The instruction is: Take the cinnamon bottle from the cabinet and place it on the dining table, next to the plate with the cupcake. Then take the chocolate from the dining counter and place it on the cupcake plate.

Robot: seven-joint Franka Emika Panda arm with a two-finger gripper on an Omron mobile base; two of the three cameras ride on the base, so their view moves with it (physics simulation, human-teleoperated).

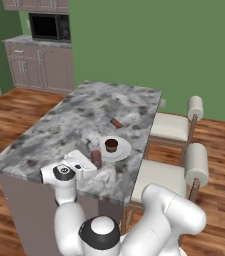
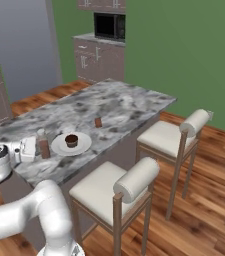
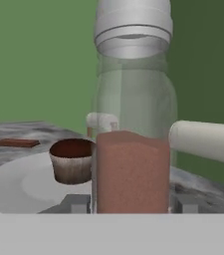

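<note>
The gripper (image 3: 131, 204) is clamped on the upright cinnamon bottle (image 3: 132, 139), at 9 o'clock of the cupcake plate (image 1: 122, 151) on the counter (image 1: 59, 130)

From my left base feed: cinnamon bottle (image 1: 95, 154) upright on marble counter (image 1: 64, 130), just beside plate (image 1: 122, 151) holding cupcake (image 1: 111, 145). Chocolate (image 1: 116, 123) lies farther back. Gripper (image 1: 87, 165) at the bottle; finger state unclear.
</note>
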